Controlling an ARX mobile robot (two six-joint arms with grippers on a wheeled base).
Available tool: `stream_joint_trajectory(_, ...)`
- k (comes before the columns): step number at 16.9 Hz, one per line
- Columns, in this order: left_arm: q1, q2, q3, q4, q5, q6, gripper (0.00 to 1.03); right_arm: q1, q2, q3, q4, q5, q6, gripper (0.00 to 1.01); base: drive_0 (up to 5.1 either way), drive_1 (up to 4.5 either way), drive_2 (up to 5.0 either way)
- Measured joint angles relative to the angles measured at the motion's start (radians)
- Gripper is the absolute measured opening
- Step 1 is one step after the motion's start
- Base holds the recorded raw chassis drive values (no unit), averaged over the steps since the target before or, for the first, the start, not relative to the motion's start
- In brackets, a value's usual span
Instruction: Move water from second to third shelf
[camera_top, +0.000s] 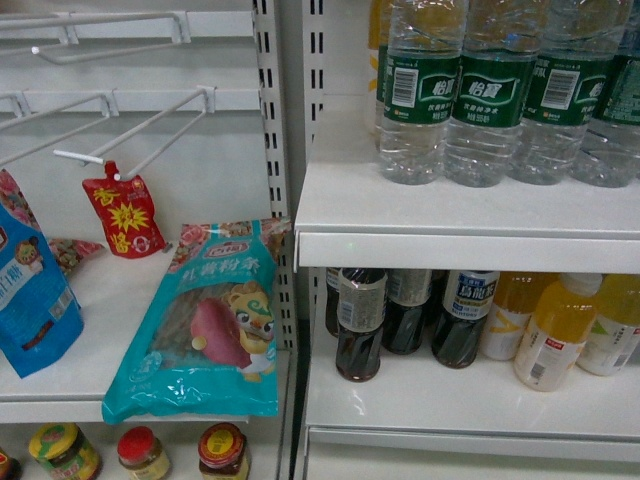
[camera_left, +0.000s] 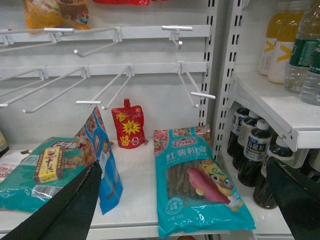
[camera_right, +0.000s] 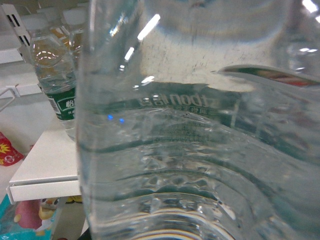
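Several water bottles (camera_top: 478, 100), clear and ribbed with dark green labels, stand in a row on the upper white shelf (camera_top: 440, 215). In the right wrist view one water bottle (camera_right: 200, 150) fills nearly the whole frame, right against the camera. It hides my right gripper's fingers, so I cannot see any grip. More water bottles (camera_right: 52, 75) stand to its left on the shelf (camera_right: 42, 175). My left gripper (camera_left: 180, 200) is open, its black fingers (camera_left: 65, 210) spread wide above a teal snack bag (camera_left: 197, 185), holding nothing. Neither gripper shows in the head view.
On the shelf below (camera_top: 450, 410) stand dark drink bottles (camera_top: 360, 320) and yellow juice bottles (camera_top: 555, 330). The left bay holds a teal bag (camera_top: 205, 330), a blue bag (camera_top: 30, 290), a red pouch (camera_top: 125, 215) and wire hooks (camera_top: 140, 130). Jars (camera_top: 220, 450) sit lower.
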Motion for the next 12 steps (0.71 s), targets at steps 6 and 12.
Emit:
stream_joint_trajectory(6,0.0,0.0,0.0,0.0,0.001,0.0,0.98,-0.052,0.015,-0.011,0.093,-0.181,-0.001,0.42,0.0,0.0,0.0)
stream_joint_trajectory(12,0.0,0.0,0.0,0.0,0.002,0.0,0.98,-0.025,0.32,0.033,0.298,-0.214,-0.038,0.42,0.0,0.0,0.0)
